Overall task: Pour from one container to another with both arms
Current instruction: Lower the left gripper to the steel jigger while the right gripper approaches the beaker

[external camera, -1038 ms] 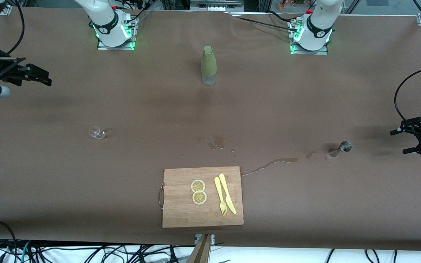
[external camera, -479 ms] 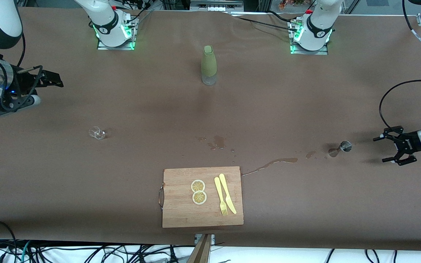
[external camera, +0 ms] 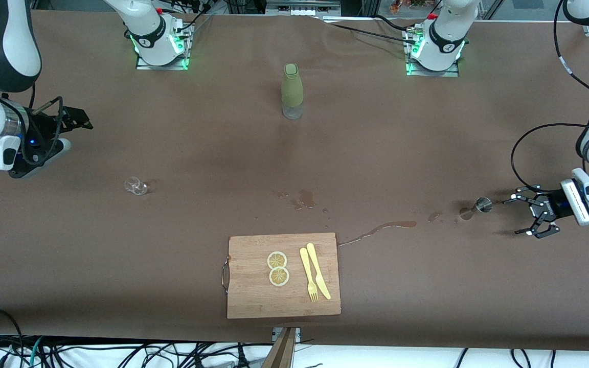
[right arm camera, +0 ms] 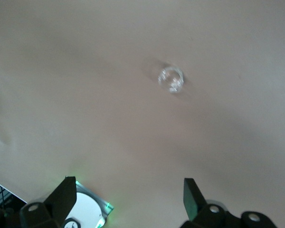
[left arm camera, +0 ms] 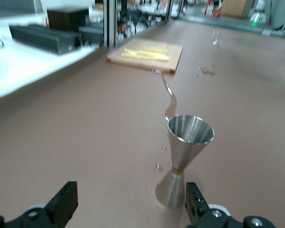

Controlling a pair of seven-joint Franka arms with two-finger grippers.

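A wide table (external camera: 172,266) covered in matte brown sheeting fills the front view. Past its near edge, tangled black cables (external camera: 136,355) lie on a white floor (external camera: 402,358), and a wooden post (external camera: 282,350) rises at mid-edge. Metal framing (external camera: 302,6) lines the top edge of the view. In the left wrist view, a white bench (left arm camera: 33,64) beside the table carries dark equipment boxes (left arm camera: 47,35); a cluttered, evenly lit room lies farther off.

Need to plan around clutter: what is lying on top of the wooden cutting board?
On the rectangular wooden cutting board lie two round lemon slices, touching, beside a yellow plastic fork and yellow plastic knife. What is under them is hidden.
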